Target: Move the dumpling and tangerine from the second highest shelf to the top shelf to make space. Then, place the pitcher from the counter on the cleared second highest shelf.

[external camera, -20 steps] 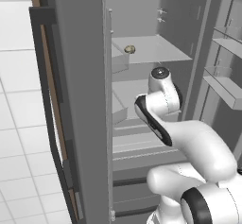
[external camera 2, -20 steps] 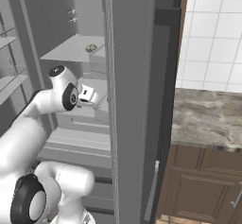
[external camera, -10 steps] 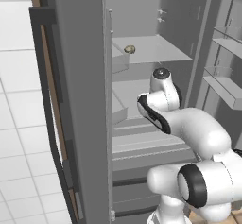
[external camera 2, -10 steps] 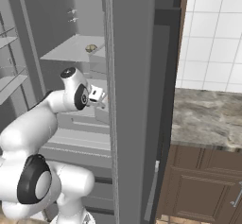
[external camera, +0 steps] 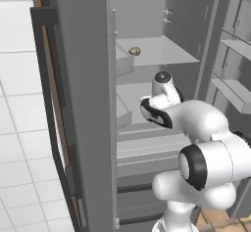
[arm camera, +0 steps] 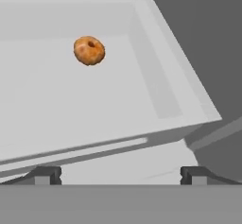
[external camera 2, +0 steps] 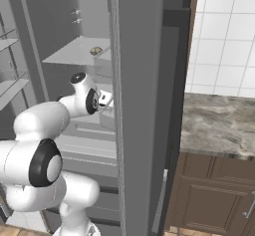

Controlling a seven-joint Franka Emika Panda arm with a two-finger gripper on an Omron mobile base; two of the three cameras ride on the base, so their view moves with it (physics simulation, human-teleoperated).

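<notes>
The tangerine [arm camera: 89, 50], a small orange ball, lies on the second highest shelf [arm camera: 158, 93], a pale grey tray with raised rims. My gripper [arm camera: 120, 175] hangs in front of that tray's near rim, open, with nothing between its fingertips; the tangerine is well beyond them. The base views show the hand [external camera 2: 105, 102] reaching into the open fridge at that shelf [external camera: 131, 93]. The dumpling [external camera: 135, 51], a beige-grey lump, rests on the flat top shelf [external camera: 166, 51], also seen from the right as the dumpling [external camera 2: 96, 51]. The pitcher is out of view.
The fridge's grey side wall [external camera: 88, 104] stands close on the left of the hand. Door racks [external camera: 235, 86] hang at the right. The marbled counter [external camera 2: 219, 130] over brown cabinets lies to the right of the fridge. A lower tray shelf [external camera: 147, 145] sits below.
The arm's elbow and forearm have folded up and nearer the fridge. The hand stays by the second highest shelf, and the gripper remains open.
</notes>
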